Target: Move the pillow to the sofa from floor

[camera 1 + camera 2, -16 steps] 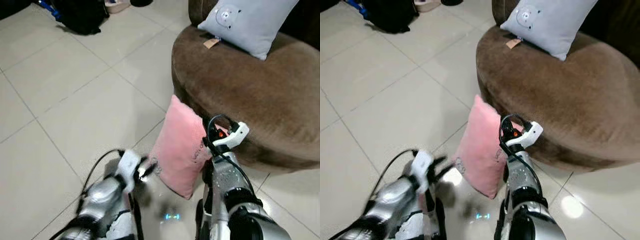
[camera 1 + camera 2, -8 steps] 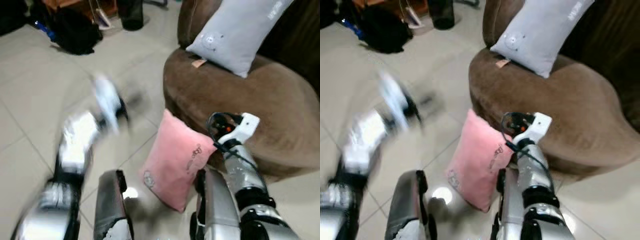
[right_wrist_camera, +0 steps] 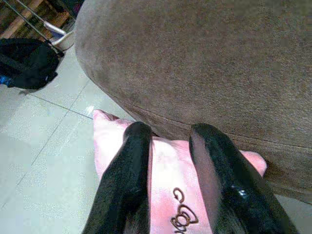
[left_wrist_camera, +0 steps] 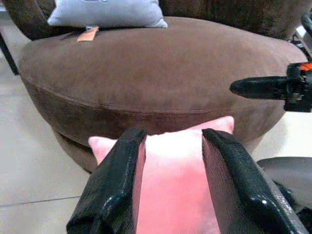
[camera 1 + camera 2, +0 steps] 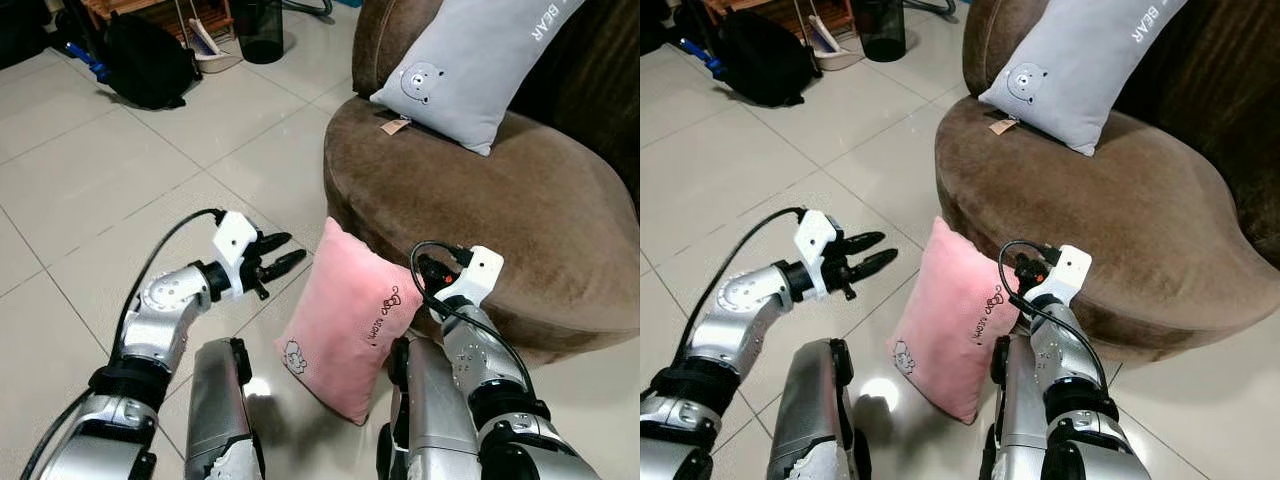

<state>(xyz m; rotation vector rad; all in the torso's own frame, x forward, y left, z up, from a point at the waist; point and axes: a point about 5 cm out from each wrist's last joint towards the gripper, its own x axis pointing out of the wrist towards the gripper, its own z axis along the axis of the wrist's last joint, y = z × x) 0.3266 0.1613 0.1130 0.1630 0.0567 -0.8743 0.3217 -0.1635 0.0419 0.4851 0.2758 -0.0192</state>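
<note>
Two pillows (one pink (image 5: 350, 325), one grey (image 5: 470, 65)), one sofa (image 5: 520, 200), one black bag (image 5: 145, 65).

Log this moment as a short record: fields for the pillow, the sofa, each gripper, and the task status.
pink pillow: on the tiled floor, standing on edge, leaning against the sofa's front
sofa: brown, round; a grey pillow rests on it
left gripper: open, raised beside the pink pillow, apart from it
right gripper: open, fingers over the pink pillow's top edge by the sofa
task status: pink pillow not yet lifted
</note>
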